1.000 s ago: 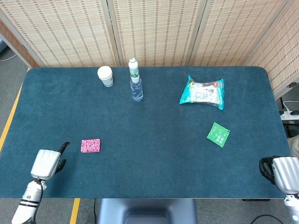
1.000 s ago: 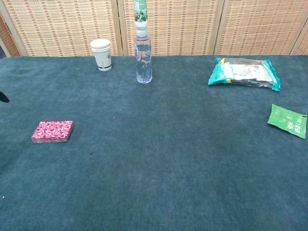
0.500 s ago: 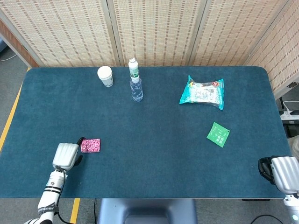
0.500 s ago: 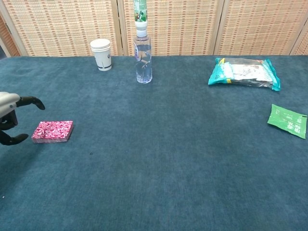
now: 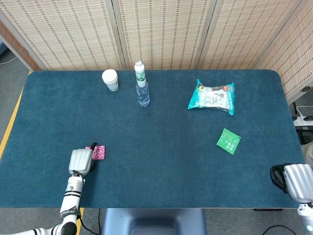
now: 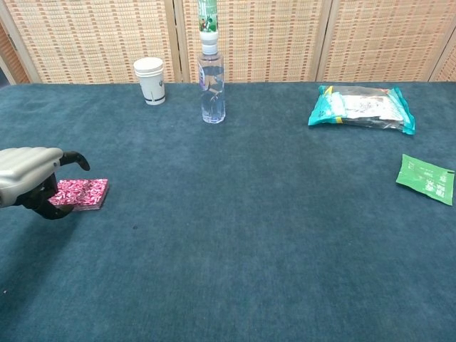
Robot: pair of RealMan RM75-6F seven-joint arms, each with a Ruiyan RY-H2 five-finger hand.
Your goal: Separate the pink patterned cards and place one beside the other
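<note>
Reaching for the cards, nothing split yet

Closing on the stack is the left hand [image 6: 30,184], low at the near left of the surface [image 5: 161,161]. In the chest view its dark fingers [image 6: 75,159] curve around the near-left end of the cards [image 6: 85,194], one arched above the top edge and another curled at the lower corner. Touching or just shy of it? Too close to call from here. From the head view the hand covers the left part of the stack and only the right end of the pink pattern peeks out. Fingers look apart, cupped around the pile and not yet pinching a card off, though that's my read and not a certainty.

Down at the near right corner sits the right hand [image 5: 293,180], parked at the surface edge, well away from the action. Whether its fingers are curled or spread I cannot tell.

So the score: the cards lie flat in one neat pile, none separated, none laid alongside. The whole job is ahead, I'd say: lift or slide the top card, then set it down next to the rest.

Further back, a green packet [image 5: 228,141] on the right, then a teal bag [image 5: 212,97], a bottle [image 5: 142,88] and a cup [image 5: 110,80] along the far side, all well clear.
</note>
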